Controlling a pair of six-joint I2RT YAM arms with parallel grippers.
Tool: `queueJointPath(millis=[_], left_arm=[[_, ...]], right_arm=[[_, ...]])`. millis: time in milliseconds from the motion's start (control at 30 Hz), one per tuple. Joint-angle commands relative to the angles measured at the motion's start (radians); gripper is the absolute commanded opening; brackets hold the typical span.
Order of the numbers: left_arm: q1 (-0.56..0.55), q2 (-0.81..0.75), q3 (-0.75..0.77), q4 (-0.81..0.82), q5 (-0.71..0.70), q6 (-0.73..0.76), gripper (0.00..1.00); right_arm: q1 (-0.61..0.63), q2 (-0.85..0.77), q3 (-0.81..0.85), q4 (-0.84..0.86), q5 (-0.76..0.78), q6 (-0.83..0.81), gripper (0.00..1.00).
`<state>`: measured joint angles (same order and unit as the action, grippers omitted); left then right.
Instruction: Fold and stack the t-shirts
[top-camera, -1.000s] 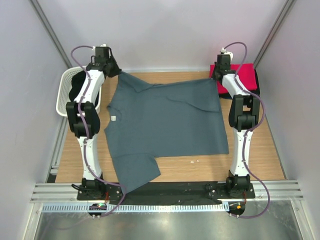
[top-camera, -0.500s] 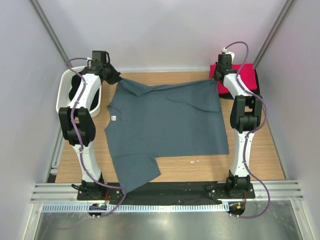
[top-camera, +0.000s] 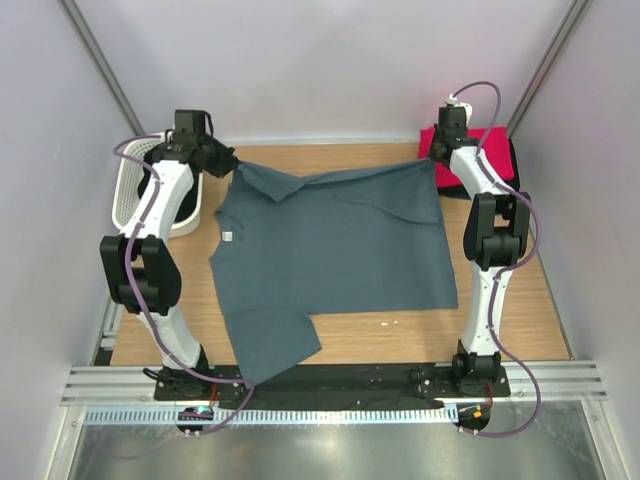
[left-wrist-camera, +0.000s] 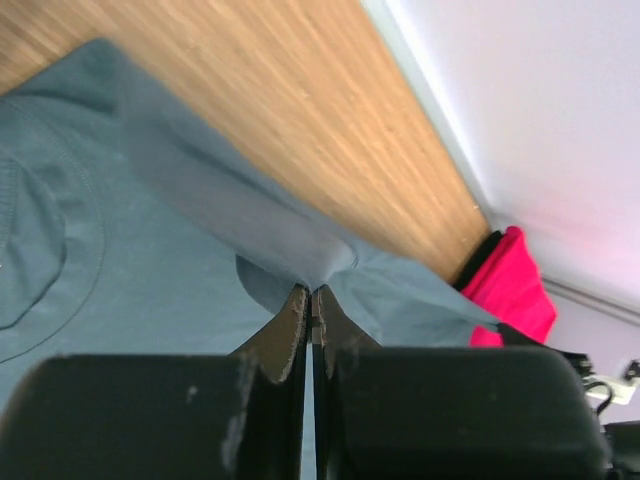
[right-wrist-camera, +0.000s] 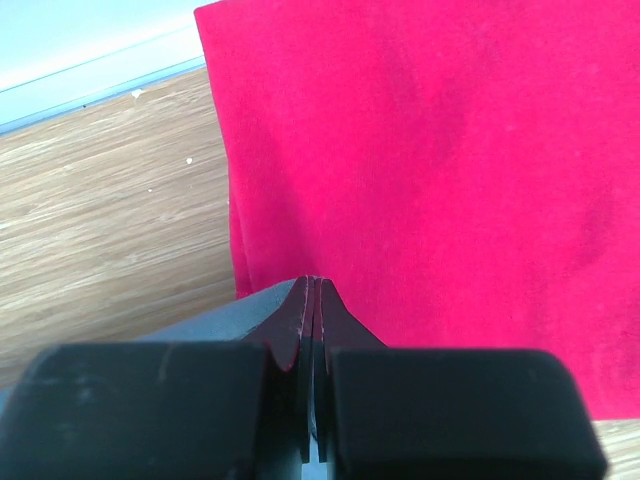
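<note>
- My left gripper (top-camera: 228, 164) was clenched on the far left corner of the blue-grey t-shirt (top-camera: 340, 240), holding that edge well above the table (top-camera: 540, 300).
- My right gripper (top-camera: 428, 153) pinched its far right corner, beside the red t-shirt (top-camera: 497, 150).
- The rest lay spread flat between my arms.

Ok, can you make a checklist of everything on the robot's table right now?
Surface: wooden table, mostly covered by cloth.
Job's things: blue-grey t-shirt spread out, far edge lifted; red t-shirt lying in the far right corner.
Clutter: white basket far left; white specks by the hem.
Grippers: left gripper shut on the blue-grey t-shirt's far left corner; right gripper shut on its far right corner.
Cables: purple cables looping along both arms.
Surroundings: pale walls.
</note>
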<state>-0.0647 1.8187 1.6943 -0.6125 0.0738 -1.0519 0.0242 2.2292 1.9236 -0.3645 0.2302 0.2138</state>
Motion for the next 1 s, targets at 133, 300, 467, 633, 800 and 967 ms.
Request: queueJointPath(millis=[133,300,467,633,800,967], left_arm=[[-0.001,-0.004,0.097,-0.003,-0.017,-0.088,0.0],[-0.01,-0.087,-0.016,-0.032,-0.051,-0.1,0.0],[-0.011,-0.162,-0.13,-0.058,-0.068,-0.1,0.0],[-0.011,-0.214,-0.223,-0.073,-0.052,-0.1,0.0],[-0.011,-0.254,-0.231,-0.108,-0.049,-0.076,0.0],[-0.011,-0.311,-0.28,-0.148,-0.051,-0.071,0.0]], right_arm=[[-0.006,-0.072,0.0,0.009,0.029,-0.011,0.01],[-0.006,-0.075,-0.026,-0.001,0.038,-0.017,0.01],[-0.007,-0.08,-0.055,-0.019,0.041,-0.017,0.01],[-0.007,-0.089,-0.097,-0.013,0.046,-0.014,0.01],[-0.006,-0.08,-0.095,-0.014,0.049,-0.017,0.01],[-0.007,-0.095,-0.101,-0.03,0.063,-0.017,0.01]])
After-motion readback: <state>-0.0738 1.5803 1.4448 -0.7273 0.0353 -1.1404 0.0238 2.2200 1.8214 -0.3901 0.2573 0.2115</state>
